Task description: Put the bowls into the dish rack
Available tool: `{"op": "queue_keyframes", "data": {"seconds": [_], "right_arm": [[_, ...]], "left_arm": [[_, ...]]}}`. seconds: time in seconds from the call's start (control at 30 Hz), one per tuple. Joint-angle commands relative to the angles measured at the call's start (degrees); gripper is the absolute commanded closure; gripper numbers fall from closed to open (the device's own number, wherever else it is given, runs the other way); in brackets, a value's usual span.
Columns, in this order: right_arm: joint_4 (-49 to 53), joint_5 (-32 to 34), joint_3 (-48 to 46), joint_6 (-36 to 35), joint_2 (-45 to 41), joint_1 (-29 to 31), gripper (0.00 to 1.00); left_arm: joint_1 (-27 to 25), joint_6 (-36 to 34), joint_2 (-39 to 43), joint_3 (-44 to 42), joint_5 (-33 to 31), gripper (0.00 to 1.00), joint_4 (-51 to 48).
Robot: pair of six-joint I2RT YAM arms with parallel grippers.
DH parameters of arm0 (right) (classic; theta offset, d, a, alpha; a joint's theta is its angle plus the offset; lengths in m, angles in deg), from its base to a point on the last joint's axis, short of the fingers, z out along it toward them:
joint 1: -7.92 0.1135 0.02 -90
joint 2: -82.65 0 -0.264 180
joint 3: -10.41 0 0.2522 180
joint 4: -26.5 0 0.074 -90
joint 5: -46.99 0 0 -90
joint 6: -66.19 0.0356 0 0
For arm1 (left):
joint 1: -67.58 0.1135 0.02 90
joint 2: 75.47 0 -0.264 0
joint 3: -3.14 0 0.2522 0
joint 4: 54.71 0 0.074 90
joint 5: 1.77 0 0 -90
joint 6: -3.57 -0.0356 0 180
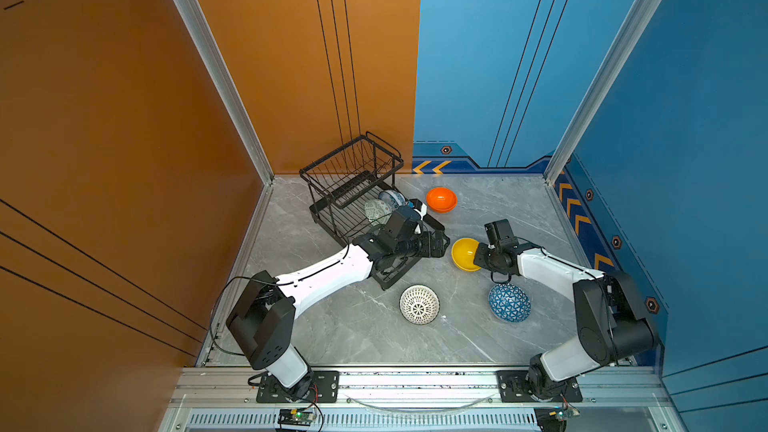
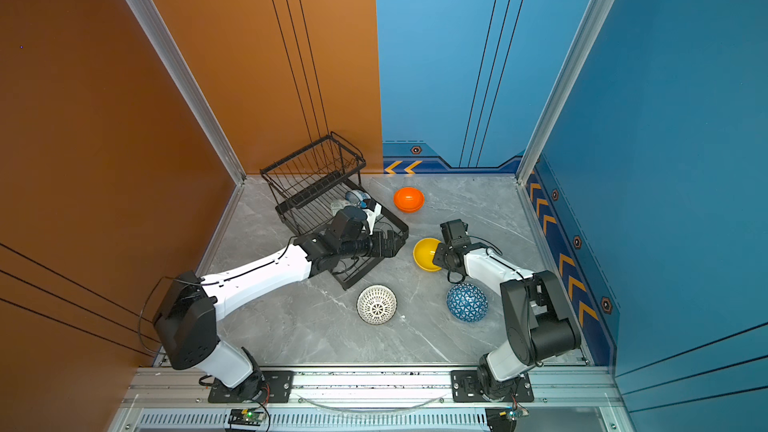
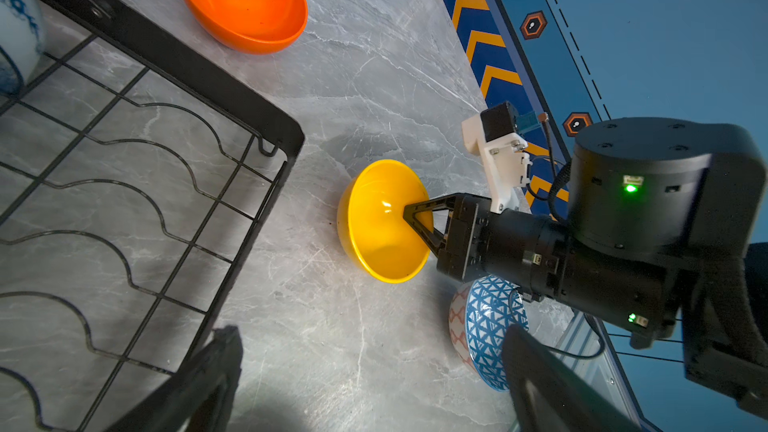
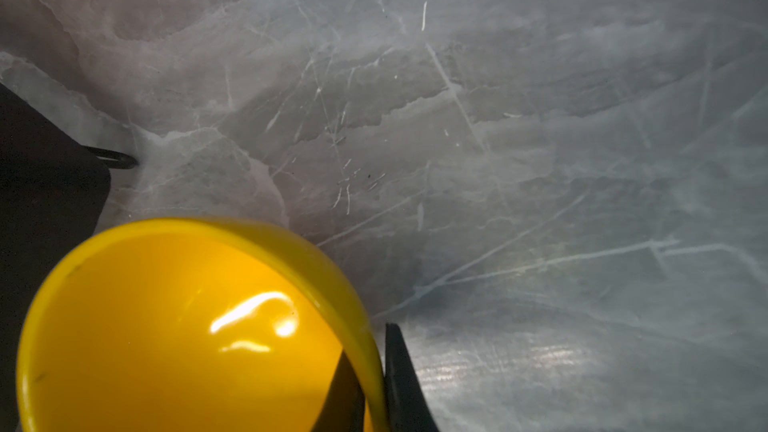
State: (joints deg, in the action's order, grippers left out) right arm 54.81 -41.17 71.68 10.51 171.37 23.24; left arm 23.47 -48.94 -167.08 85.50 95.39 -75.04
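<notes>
1. Done: the pale green bowl [image 1: 376, 209] and floral bowl [image 1: 392, 198] sit in the dish rack [image 3: 174, 58].
2. In hand: the right claw [image 4: 374, 380] is clamped on the yellow bowl [image 1: 464, 253], which is on the surface near the rack.
3. Left: the orange bowl [image 1: 441, 199], lattice bowl [image 1: 419, 304] and triangle bowl [image 1: 509, 303] lie on the surface; the left claw [image 3: 370, 330] is wide apart and empty.

The right tool [image 2: 436, 258] is seen clamped on the rim of the yellow bowl [image 2: 424, 252], near the middle of the tabletop [image 2: 316, 338]. The left tool [image 2: 398, 243] is held over the dish rack [image 2: 316, 196], set diagonally out from the far-left corner. A floral bowl [image 2: 356, 197] and a pale green bowl [image 2: 338, 204] are lodged inside. The orange bowl [image 2: 409, 199] is seen near the far edge. The lattice bowl [image 2: 376, 304] and blue triangle bowl [image 2: 466, 303] are shown upright toward the front.
</notes>
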Motion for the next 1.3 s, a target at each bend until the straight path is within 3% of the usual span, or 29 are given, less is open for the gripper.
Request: {"op": "queue_keyframes", "data": {"seconds": [0.0, 0.17, 0.47, 0.73, 1.0, 1.27], "right_arm": [[2.8, 4.7, 2.7, -1.8, -3.3, 1.1, 0.95], [5.5, 11.0, 5.4, -4.2, -6.1, 3.0, 1.00], [8.6, 18.3, 10.8, -7.0, -6.6, 7.1, 1.00], [12.0, 31.6, 17.6, -11.8, -5.4, 16.0, 1.00], [12.0, 44.2, 26.9, -18.7, 1.4, 27.4, 1.00], [5.8, 54.8, 35.5, -29.9, 13.7, 37.1, 1.00]], "left_arm": [[1.7, 0.0, 2.5, 0.3, 0.2, 0.02, -1.8], [4.2, 1.0, 6.8, -2.2, -0.6, 0.02, -2.8], [9.2, 3.7, 15.3, -9.1, 0.3, 0.02, -2.9], [16.0, 5.7, 22.4, -16.8, 3.7, 0.02, -2.2], [25.6, 10.4, 29.6, -24.7, 9.7, 0.02, 0.1], [37.3, 17.3, 36.5, -33.2, 18.0, 0.02, 5.6]]}}
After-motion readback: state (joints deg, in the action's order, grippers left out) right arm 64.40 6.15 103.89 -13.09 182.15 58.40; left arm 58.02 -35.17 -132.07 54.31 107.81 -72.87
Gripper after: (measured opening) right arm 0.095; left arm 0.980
